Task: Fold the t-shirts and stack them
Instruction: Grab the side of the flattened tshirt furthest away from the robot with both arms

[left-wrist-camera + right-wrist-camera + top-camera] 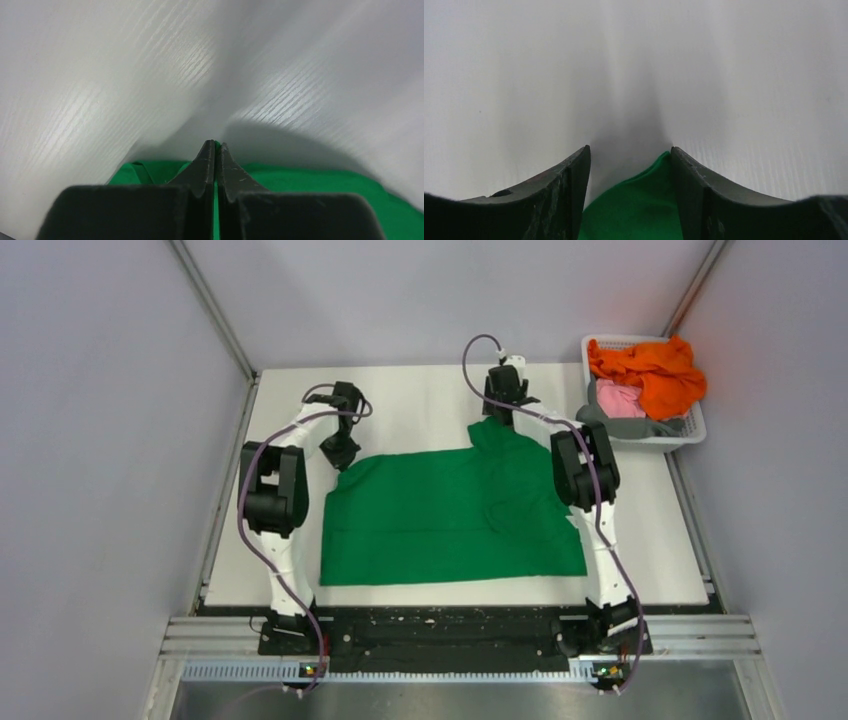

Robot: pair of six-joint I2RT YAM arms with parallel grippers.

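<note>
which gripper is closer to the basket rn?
Right. The right gripper sits left of the white basket, at the green t-shirt's far edge; the left gripper is at its far-left corner, farther away.

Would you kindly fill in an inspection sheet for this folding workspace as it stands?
Surface: white table, its middle covered by cloth.
Job's things: green t-shirt spread out, rumpled toward its far right; orange t-shirt, pink t-shirt and grey t-shirt heaped in the white basket at the far right corner.
Clutter: nothing seen.
Grippers: left gripper shut on the green t-shirt's far left corner; right gripper open, green cloth between its fingers.
Cables: purple cables, one along each arm.
Surroundings: grey walls; metal rail at the near edge.
</note>
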